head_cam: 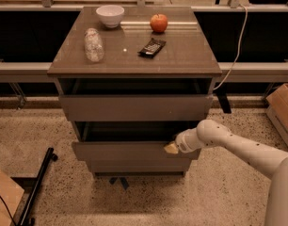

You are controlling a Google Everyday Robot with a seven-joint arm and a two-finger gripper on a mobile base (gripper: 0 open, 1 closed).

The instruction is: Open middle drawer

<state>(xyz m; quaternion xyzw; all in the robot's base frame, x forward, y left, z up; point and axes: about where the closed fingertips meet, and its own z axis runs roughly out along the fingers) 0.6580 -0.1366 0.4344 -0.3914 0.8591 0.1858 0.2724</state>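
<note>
The cabinet has three grey-brown drawer fronts. The middle drawer [125, 151] is pulled out a little past the lowest one, and a dark gap shows above its front. My gripper [172, 148] comes in from the right on a white arm and rests at the top right edge of the middle drawer's front. The top drawer front [134, 108] sits above it. The lowest drawer front [134, 165] is narrow and set back underneath.
On the cabinet top [191, 55] lie a white bowl [110, 15], a red apple [158, 22], a clear plastic bottle [93, 44] on its side and a dark snack bar [152, 46]. A cardboard box [281, 108] stands at right. A black stand leg [38, 186] lies on the floor at left.
</note>
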